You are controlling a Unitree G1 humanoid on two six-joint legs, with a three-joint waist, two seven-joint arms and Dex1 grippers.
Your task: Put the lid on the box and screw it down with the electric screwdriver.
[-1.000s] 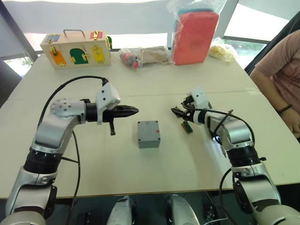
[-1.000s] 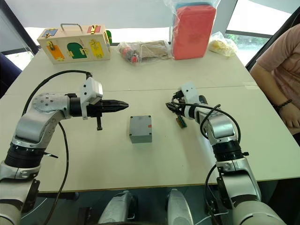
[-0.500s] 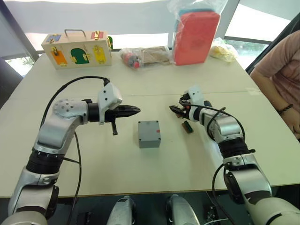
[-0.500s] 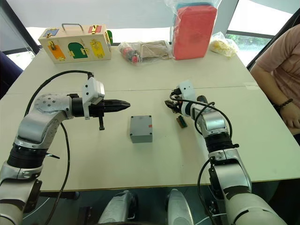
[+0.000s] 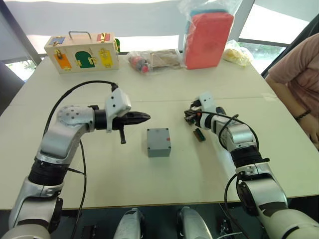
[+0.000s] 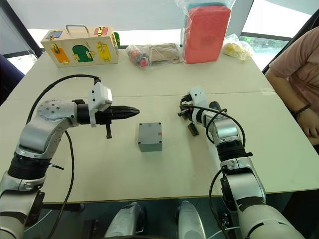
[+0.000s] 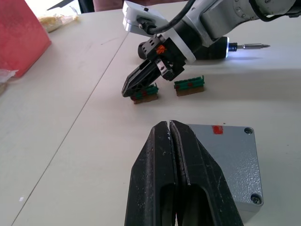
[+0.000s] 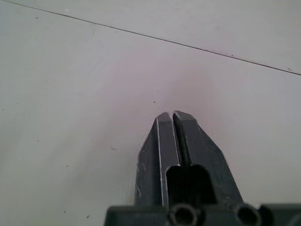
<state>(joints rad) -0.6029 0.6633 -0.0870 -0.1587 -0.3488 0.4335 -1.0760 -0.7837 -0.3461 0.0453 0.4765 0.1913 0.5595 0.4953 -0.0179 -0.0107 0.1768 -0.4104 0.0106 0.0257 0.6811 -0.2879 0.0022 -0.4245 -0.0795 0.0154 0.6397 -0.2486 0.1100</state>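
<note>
In the head view, the box (image 5: 158, 142) with the lid (image 7: 225, 157) fitted is seen mid-surface (image 5: 149, 184) between both arms. In the left wrist view, the left pincer (image 7: 170, 125) is pressed closed and empty, and the electric screwdriver (image 7: 221, 48) lies behind. In the right wrist view, the right pincer (image 8: 171, 115) is closed, empty.

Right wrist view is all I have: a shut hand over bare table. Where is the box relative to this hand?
Observer: The box stands on the table between the two arms. The right hand is to its right and farther out, not touching it.
Operator: Is the lid on it?
Observer: Yes, the lid lies on top of the box and closes it.
Operator: And the screwdriver?
Observer: The electric screwdriver lies on the table by the right arm, its tip light on, and neither hand holds it.
</note>
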